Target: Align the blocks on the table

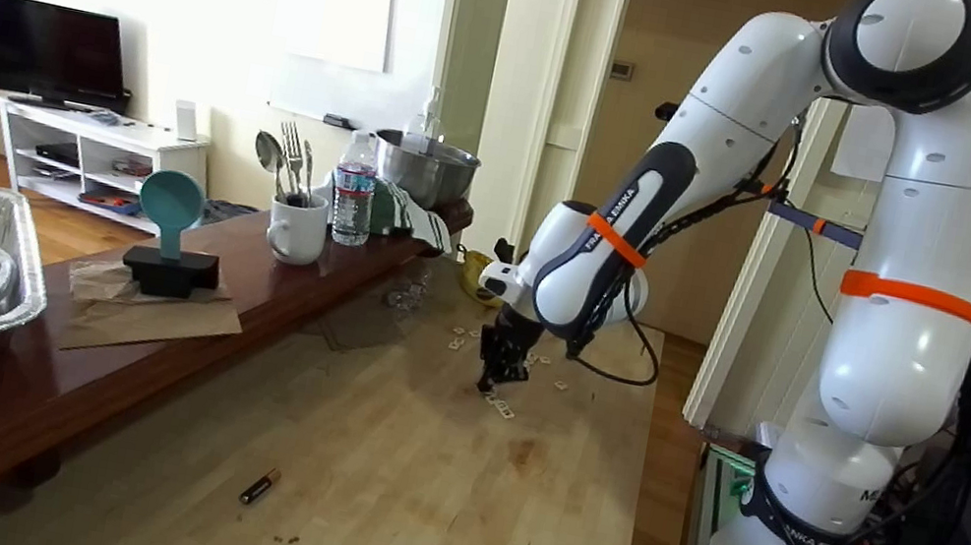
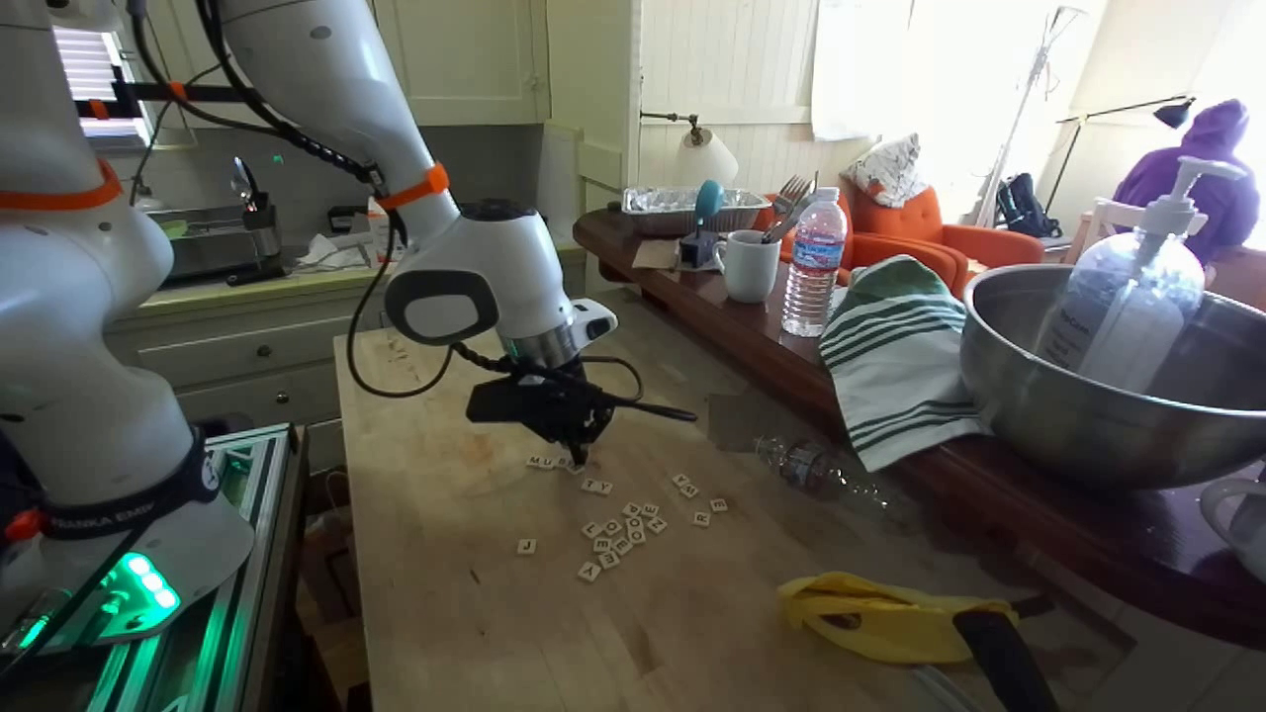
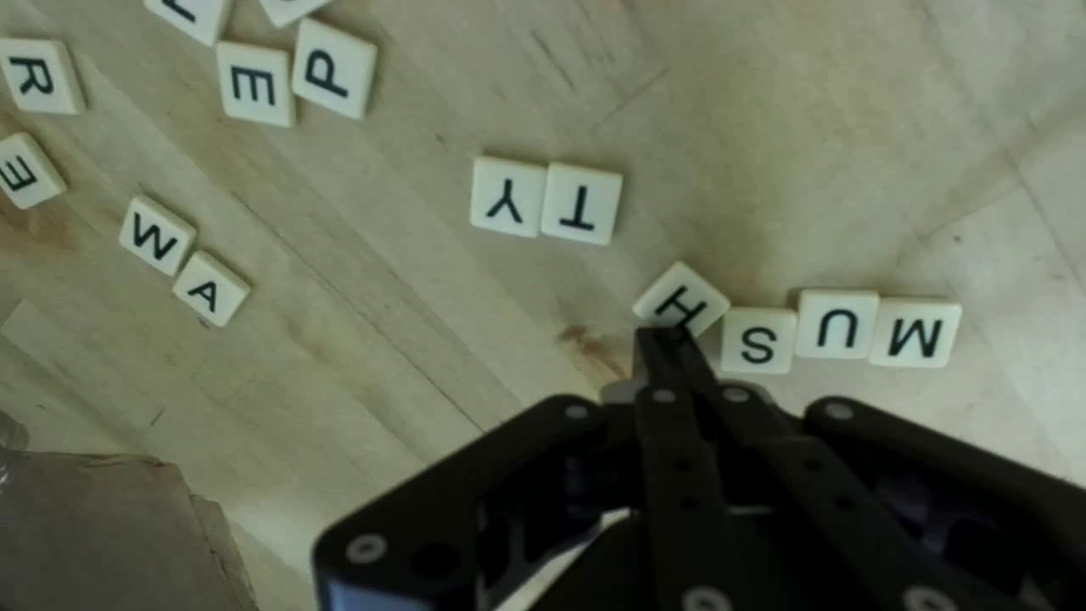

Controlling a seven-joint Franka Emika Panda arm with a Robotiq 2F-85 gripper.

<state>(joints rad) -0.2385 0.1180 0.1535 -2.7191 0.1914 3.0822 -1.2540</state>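
The blocks are small white letter tiles on the pale wooden table (image 1: 407,489). In the wrist view the tiles M (image 3: 915,333), U (image 3: 837,324) and S (image 3: 758,339) form a slightly uneven row. The H tile (image 3: 681,295) stands turned at the row's end, one corner at S. My gripper (image 3: 666,335) is shut with nothing seen between its fingertips, which overlap H's lower edge; contact is unclear. T (image 3: 582,204) and Y (image 3: 507,197) lie side by side nearby. The gripper also shows low over the table in both exterior views (image 1: 484,384) (image 2: 579,458).
More tiles lie scattered, among them W (image 3: 158,235), A (image 3: 211,288) and J (image 2: 526,546). A clear plastic bottle (image 2: 806,465), a yellow bag (image 2: 880,618) and a battery (image 1: 259,485) lie on the table. A raised dark counter (image 1: 246,270) with a mug (image 1: 296,229) borders it.
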